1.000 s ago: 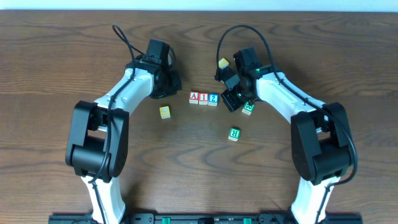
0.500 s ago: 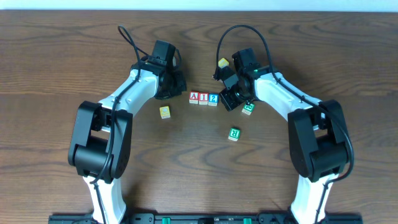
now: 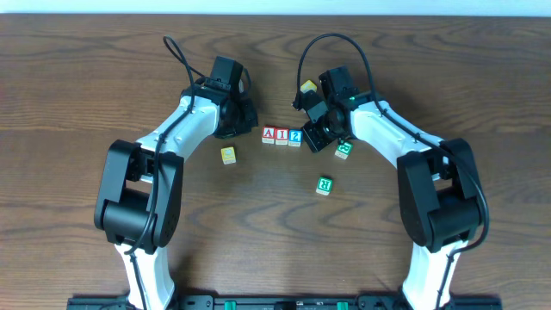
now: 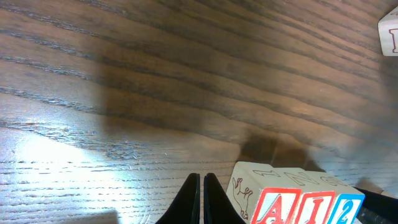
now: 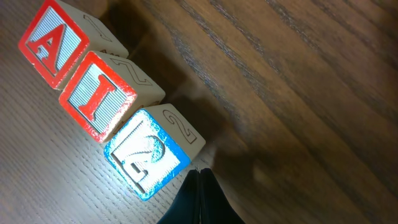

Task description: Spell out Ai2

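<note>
The I cube [image 3: 281, 136] stands on the dark wooden table [image 3: 77, 86], letter up; the A cube [image 3: 269, 135] touches it on the left arm's side and the 2 cube [image 3: 295, 136] touches it on the right arm's side, so the three form one straight row reading Ai2. The right gripper [image 5: 200, 177] is just beyond the 2 cube from the I cube, jaws pressed together, holding nothing; the left gripper [image 4: 201, 180] is near the A cube, beyond it from the I cube, jaws likewise together and empty. A yellow cube [image 3: 227, 155] lies well apart from the I cube, towards the left arm's base; a green-lettered cube [image 3: 343, 150] lies past the right gripper; another green-lettered cube [image 3: 324, 184] lies nearer the right arm's base; a second yellow cube [image 3: 308, 86] lies beyond the I cube, by the right wrist.
</note>
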